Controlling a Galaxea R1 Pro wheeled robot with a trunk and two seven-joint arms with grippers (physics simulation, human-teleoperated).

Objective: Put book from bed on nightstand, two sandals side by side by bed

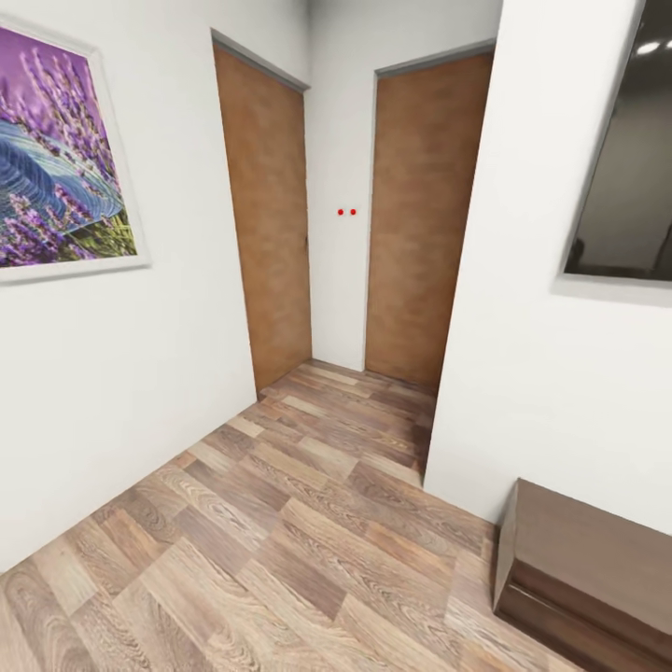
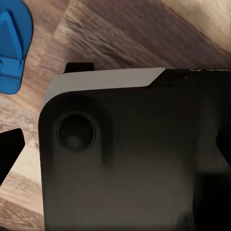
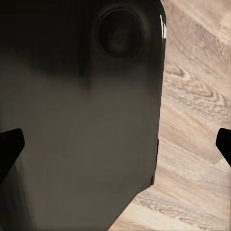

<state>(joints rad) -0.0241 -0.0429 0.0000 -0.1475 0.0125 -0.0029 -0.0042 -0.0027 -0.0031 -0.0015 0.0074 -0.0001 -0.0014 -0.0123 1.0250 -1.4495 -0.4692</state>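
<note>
Left wrist view gives me one blue sandal [image 2: 12,45] flat on the plank floor [image 2: 120,38] beyond the robot's dark base [image 2: 130,154], so my left arm looks nearer, though I cannot tell either gripper's finger spacing.

Lavender picture [image 1: 63,159], two wooden doors [image 1: 266,215], dark low bench [image 1: 588,569], plank floor [image 1: 280,541]

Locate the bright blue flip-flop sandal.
The bright blue flip-flop sandal lies flat on the wood-plank floor in the left wrist view, beside the robot's dark body.
</note>
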